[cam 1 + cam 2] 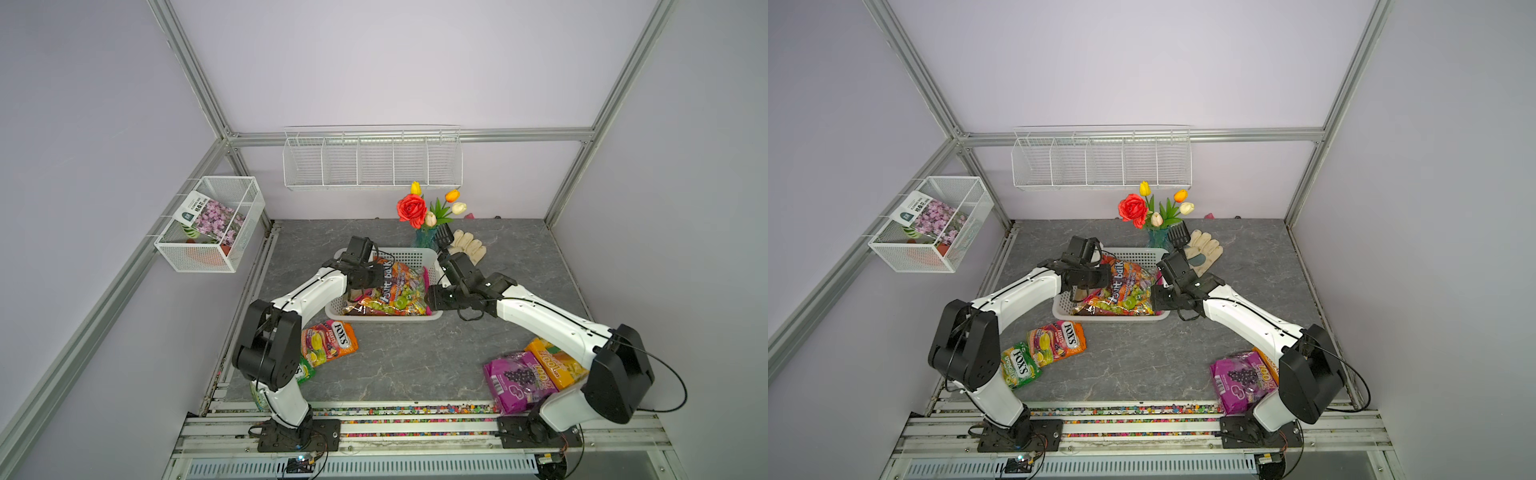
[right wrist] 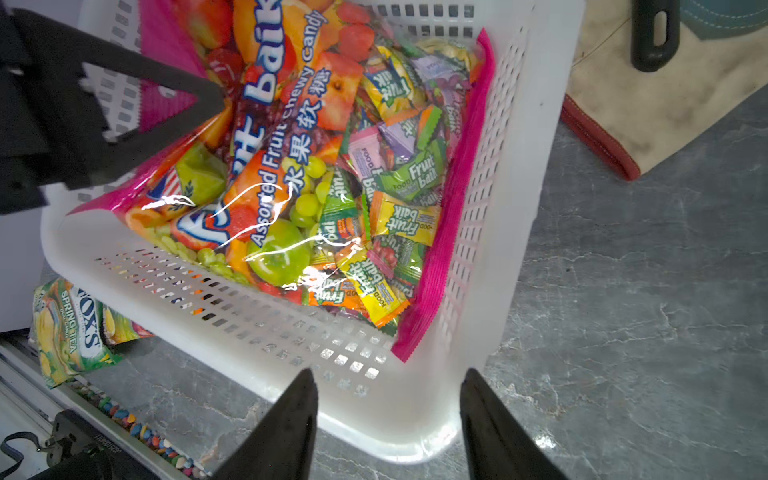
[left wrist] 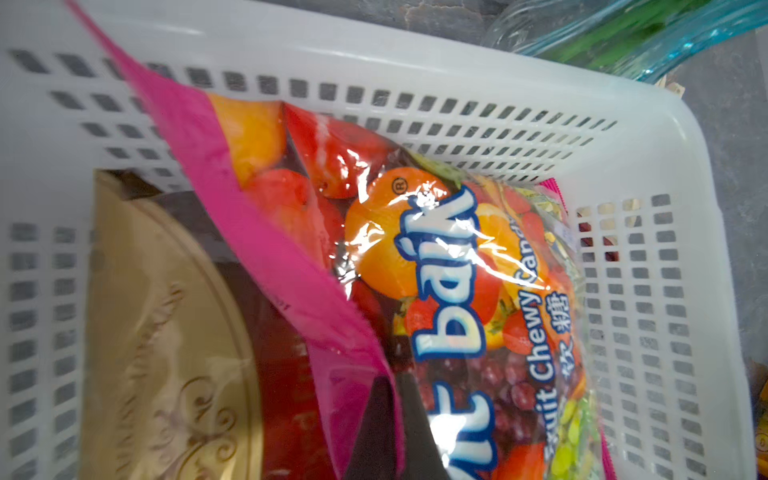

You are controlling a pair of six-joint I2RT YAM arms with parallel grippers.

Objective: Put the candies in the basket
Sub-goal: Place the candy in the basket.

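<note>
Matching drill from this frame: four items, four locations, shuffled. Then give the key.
1 Fruit baik bag
2 orange FOX'S bag
3 purple grape bag
4 flower packet

A in the wire-mesh box
B in the white basket
C on the table by the right arm
D on the table by the left arm

Pairs: 1-B, 2-D, 3-C, 4-A

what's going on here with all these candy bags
The left arm's fingers are shut on the pink edge of the clear fruit-candy bag, which lies in the low white perforated plastic basket over a red-gold bag. The right arm's fingers stand open astride one basket corner. The orange FOX'S bag, green FOX'S bag, purple grape bag and yellow-orange bag lie on the grey table, not yet in.
</note>
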